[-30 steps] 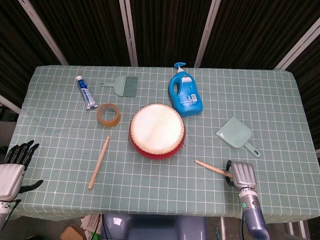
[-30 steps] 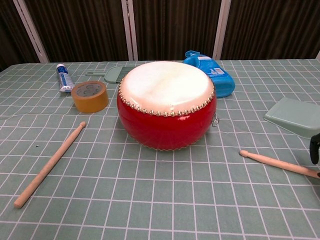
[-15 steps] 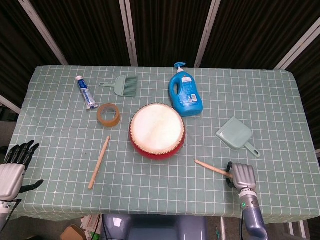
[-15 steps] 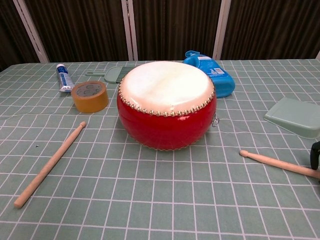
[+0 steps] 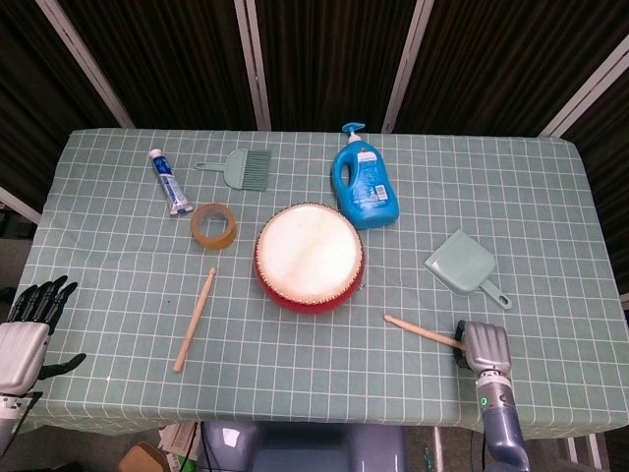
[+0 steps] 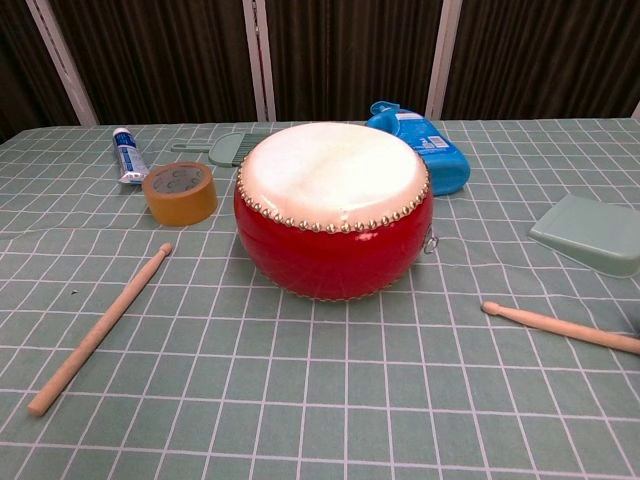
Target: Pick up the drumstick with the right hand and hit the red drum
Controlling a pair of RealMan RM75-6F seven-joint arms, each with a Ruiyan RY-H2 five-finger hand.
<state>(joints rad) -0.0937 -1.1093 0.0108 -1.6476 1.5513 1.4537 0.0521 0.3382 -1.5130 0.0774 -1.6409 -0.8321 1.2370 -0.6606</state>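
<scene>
The red drum [image 5: 309, 258] with a pale skin stands upright mid-table, also large in the chest view [image 6: 333, 210]. A wooden drumstick [image 5: 421, 330] lies right of it near the front edge, tip toward the drum. My right hand [image 5: 485, 346] sits at its butt end, fingers curled down over the stick. In the chest view the drumstick [image 6: 560, 326] lies flat on the cloth and runs off the right edge; the right hand is out of that frame. My left hand [image 5: 25, 334] hangs off the table's front left corner, fingers apart, holding nothing.
A second drumstick [image 5: 195, 319] lies left of the drum. A tape roll [image 5: 213, 225], toothpaste tube [image 5: 169, 182] and green brush [image 5: 241, 168] are at the back left. A blue detergent bottle [image 5: 365, 182] lies behind the drum, and a green dustpan [image 5: 462, 264] lies to its right.
My right hand has shifted a little right and out of the chest view. The drumstick slid slightly right with it. The left hand has not moved.
</scene>
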